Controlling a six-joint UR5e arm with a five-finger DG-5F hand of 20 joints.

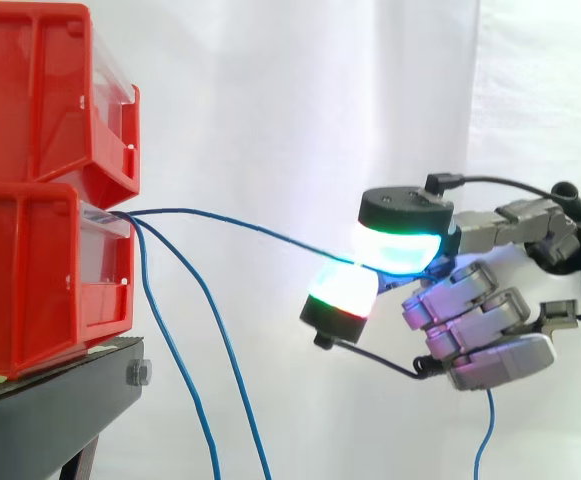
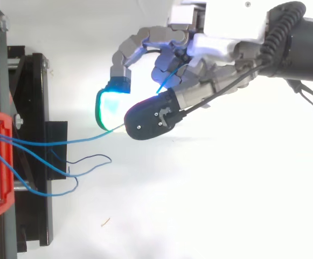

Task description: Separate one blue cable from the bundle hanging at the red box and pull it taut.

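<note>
Pinching hand (image 1: 475,322) on one cable (image 1: 270,233); two hanging

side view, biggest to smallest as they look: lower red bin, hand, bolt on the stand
1. lower red bin and hand, pinching the blue cable: about alike, bin cut off at the edge, so unranked
2. bolt on the black stand: plainly smallest

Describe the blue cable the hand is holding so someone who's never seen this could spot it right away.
Start at the lower red bin on the black stand. From its front the slack blue cables droop, while the held cable alone runs nearly level to the hand, pinched between its glowing pads.
</note>
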